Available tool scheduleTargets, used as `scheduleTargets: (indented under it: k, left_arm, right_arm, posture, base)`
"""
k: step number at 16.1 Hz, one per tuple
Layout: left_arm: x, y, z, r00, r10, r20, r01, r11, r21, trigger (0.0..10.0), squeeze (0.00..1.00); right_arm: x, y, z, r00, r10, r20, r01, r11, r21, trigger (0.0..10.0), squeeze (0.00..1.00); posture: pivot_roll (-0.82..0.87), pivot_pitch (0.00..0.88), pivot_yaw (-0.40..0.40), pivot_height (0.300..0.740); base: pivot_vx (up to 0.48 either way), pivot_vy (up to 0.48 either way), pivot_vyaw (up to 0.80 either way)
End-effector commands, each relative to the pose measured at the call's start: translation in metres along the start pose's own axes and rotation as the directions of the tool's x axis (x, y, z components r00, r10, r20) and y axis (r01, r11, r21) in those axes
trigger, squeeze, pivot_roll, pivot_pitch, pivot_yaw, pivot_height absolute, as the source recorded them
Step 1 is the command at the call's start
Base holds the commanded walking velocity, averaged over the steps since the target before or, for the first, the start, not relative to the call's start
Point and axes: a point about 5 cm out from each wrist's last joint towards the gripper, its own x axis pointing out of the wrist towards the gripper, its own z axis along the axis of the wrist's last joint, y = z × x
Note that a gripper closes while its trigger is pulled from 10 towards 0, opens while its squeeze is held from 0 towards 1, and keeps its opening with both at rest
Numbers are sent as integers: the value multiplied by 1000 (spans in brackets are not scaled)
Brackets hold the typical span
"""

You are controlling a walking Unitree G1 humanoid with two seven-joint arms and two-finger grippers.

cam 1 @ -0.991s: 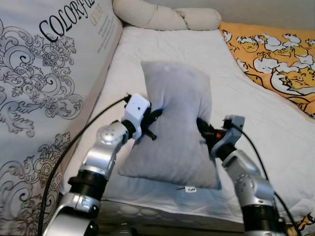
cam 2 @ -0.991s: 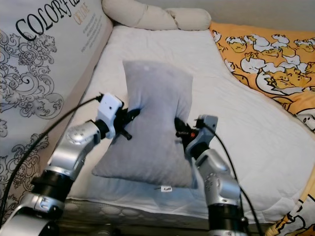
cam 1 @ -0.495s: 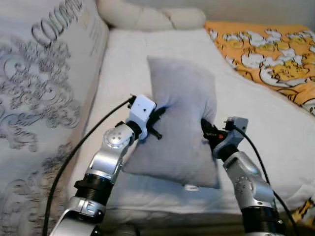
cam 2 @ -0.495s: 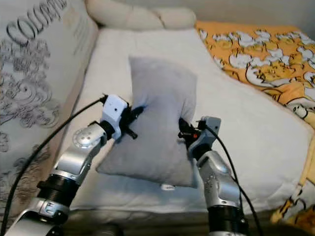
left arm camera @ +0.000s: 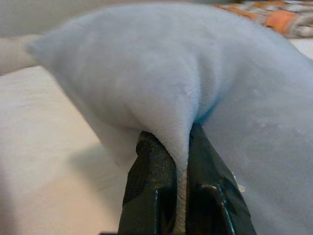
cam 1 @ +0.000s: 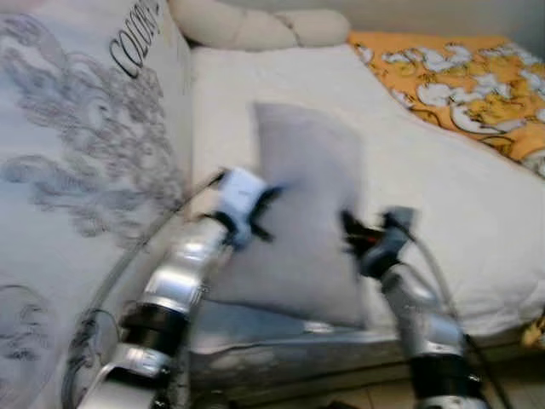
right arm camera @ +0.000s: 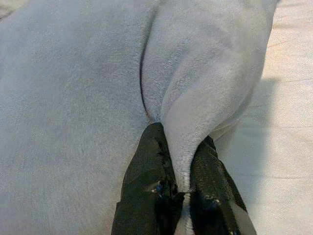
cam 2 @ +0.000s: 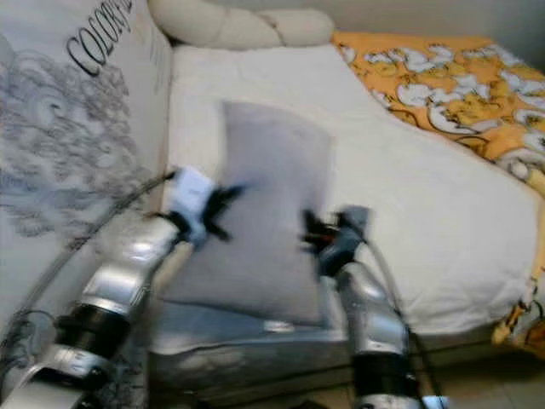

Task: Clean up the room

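- The bed (cam 1: 443, 196) has a wide stretch of bare white cover to the right of the pillow (cam 1: 306, 221), running out to its front edge, where the mattress side shows below.
- To the left, a tall panel printed with grey scrollwork and black lettering (cam 1: 77, 170) stands close along the bed's side, leaving little room there.
- At the head of the bed lies a long cream bolster (cam 1: 255, 25); an orange patterned blanket (cam 1: 460, 85) covers the far right corner.
- The pillow is plain grey, soft and plump, held upright over the front part of the bed, pinched in at the middle on both sides so it narrows there.
- The left gripper (left arm camera: 182, 161) is clenched on a fold of the pillow's left edge, fabric squeezed between its black fingers (left arm camera: 151, 181).
- The right gripper (right arm camera: 182, 171) grips a fold of the right edge in the same way.
- The head views are blurred.
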Motion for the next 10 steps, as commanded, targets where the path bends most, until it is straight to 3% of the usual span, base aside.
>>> scheduleTargets:
  k: [1, 7, 8, 9, 10]
  left_arm:
    - [7, -8, 12, 999, -21, 49, 21, 1000, 15, 10000, 0]
    - [13, -5, 16, 999, 5, 44, -7, 999, 36, 10000, 0]
    - [16, -1, 15, 999, 31, 29, -32, 999, 40, 10000, 0]
    - [18, 4, 13, 998, 61, 0, -61, 996, 60, 10000, 0]
    - [19, 8, 12, 996, 83, -15, -81, 994, 73, 10000, 0]
  right_arm:
    - [-1, -9, 10, 999, -19, 34, 19, 1000, -23, 10000, 0]
    - [0, -17, 16, 997, -37, 61, 37, 999, 1, 10000, 0]
    - [1, -18, 17, 998, -28, 63, 28, 1000, 11, 10000, 388]
    - [1, -20, 17, 998, -34, 60, 34, 999, 9, 10000, 1000]
    - [1, -21, 17, 998, -39, 59, 38, 999, 7, 10000, 1000]
  posture:
    - [39, 0, -36, 740]
    - [37, 0, -46, 740]
    - [37, 0, -46, 740]
    - [36, 0, -46, 740]
    - [36, 0, -45, 740]
  base:
    - [0, 0, 0]
    - [0, 0, 0]
    - [0, 0, 0]
    - [0, 0, 0]
    - [0, 0, 0]
